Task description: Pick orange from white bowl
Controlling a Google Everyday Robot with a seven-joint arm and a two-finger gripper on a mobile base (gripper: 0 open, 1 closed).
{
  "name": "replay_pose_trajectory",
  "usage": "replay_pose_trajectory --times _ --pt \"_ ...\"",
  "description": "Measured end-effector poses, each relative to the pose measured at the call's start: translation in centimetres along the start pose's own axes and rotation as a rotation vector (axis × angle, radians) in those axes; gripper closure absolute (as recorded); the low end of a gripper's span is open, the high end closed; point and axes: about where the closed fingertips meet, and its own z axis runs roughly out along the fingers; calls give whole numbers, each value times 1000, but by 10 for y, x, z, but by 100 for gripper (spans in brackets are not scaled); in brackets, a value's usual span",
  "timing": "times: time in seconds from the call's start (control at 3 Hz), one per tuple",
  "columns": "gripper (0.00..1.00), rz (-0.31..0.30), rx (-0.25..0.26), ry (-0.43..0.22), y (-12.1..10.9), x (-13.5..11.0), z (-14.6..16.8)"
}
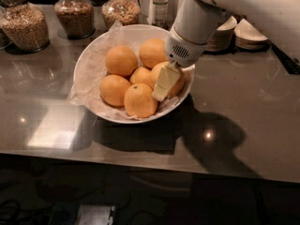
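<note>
Lying at the right side of the bowl [96, 43], the orange [157, 70] sits directly under my gripper [161, 92], which crosses its front so that only a slice of peel shows to either side of the pale yellow tip. That tip slants down and to the left from my wrist, lies against the orange's skin, and ends low in the bowl near the front rim, just beside the orange with the dark stem dot [140, 100]. Whether my gripper is open or closed I cannot tell from this angle, nor whether it has hold of the orange or only rests on it. To the left of my orange a smaller one [139, 75] is wedged in the middle of the pile, touching it. Three more [121, 60] fill the back and left of the bowl, all packed close together. Crinkled paper [86, 90] lines the bowl and spills over its left rim onto the counter [243, 102]. My arm [197, 22] comes in from the upper right, its white cylindrical wrist hanging over the bowl's right rim. Behind the bowl stand grain jars [74, 15] and a bottle [160, 6], well apart from my gripper. Stacked plates [222, 32] sit at the back right, partly hidden by my arm.
</note>
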Motion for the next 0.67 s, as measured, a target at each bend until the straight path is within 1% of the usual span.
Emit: replay_pose_trajectory --times 0.33,0.67 --pt "83 0 0 0 0 0 0" --pt "100 0 0 -2 0 0 -2"
